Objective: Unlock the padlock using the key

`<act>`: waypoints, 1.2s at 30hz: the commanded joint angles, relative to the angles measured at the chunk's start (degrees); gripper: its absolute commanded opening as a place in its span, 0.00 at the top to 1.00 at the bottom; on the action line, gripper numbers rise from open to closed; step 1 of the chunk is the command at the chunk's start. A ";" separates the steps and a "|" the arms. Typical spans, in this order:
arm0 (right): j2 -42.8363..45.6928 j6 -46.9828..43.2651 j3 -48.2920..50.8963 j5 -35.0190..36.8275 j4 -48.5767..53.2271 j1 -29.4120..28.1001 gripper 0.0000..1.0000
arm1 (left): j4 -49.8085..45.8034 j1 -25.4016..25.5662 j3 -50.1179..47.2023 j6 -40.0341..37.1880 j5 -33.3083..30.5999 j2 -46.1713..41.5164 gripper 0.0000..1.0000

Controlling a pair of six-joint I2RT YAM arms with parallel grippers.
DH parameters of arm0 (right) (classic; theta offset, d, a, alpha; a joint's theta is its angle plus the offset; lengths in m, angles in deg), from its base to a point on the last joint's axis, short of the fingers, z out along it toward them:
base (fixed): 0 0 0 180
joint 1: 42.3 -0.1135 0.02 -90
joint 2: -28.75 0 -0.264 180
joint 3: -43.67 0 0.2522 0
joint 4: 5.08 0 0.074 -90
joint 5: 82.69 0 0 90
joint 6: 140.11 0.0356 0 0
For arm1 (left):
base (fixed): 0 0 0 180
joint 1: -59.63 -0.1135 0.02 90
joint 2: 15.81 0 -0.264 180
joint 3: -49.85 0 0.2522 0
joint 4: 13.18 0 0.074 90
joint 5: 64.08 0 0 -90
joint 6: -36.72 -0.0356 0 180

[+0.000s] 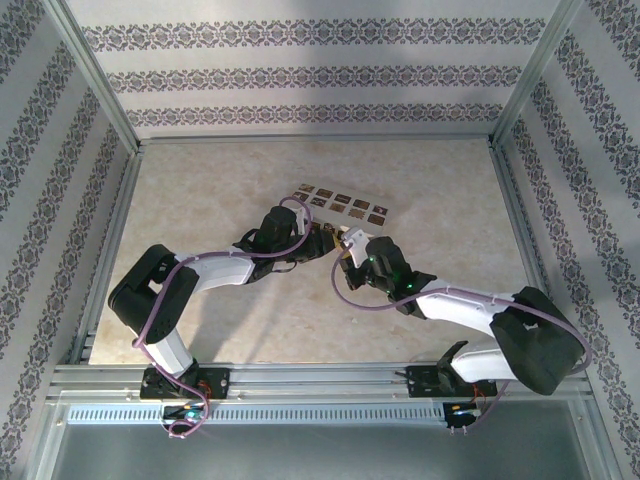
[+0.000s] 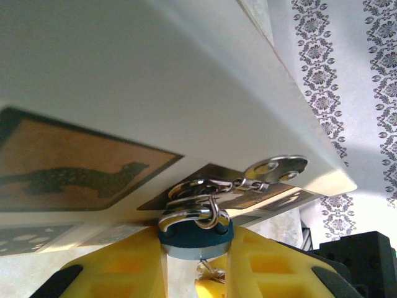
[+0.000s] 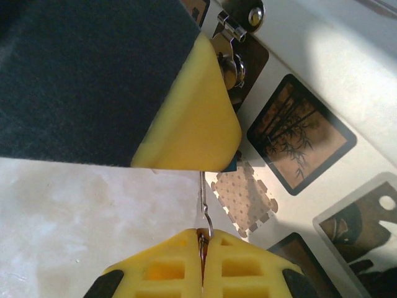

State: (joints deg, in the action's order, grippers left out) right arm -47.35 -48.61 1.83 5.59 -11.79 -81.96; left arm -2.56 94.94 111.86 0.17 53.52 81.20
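Note:
The padlock (image 2: 195, 238), a small blue body with a silvery loop (image 2: 189, 211), hangs from the metal hasp (image 2: 276, 169) of the cream box (image 2: 186, 93). My left gripper (image 2: 195, 249) is shut on its blue body from both sides. The key (image 3: 203, 205) runs as a thin metal shaft from my right gripper (image 3: 201, 239), which is shut on its head, up toward the padlock's underside; its tip is hidden behind the left finger (image 3: 186, 112). A sliver of blue (image 3: 232, 166) shows there. In the top view both grippers (image 1: 318, 241) (image 1: 346, 252) meet at the box's near edge.
The cream box (image 1: 340, 204) with dark patterned squares lies mid-table behind the grippers. Patterned walls and a metal frame (image 1: 100, 90) enclose the table. Bare marbled tabletop (image 1: 200, 190) stretches left, right and in front of the box.

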 commanded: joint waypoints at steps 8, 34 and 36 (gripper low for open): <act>-1.42 -0.35 -1.64 1.54 -1.59 -0.63 1.00 | 0.93 0.90 1.45 0.27 0.03 -2.88 0.76; 1.15 0.35 1.28 2.55 -0.51 -0.07 1.00 | 0.31 0.90 1.55 -0.12 -0.32 -3.06 0.76; 0.92 0.19 0.91 2.50 -0.62 -0.02 1.00 | 0.32 0.90 1.58 -0.09 -0.29 -3.06 0.76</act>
State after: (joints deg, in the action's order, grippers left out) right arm -46.91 -48.59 2.88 7.10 -11.99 -81.94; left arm -3.83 94.94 111.86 0.15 53.06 80.54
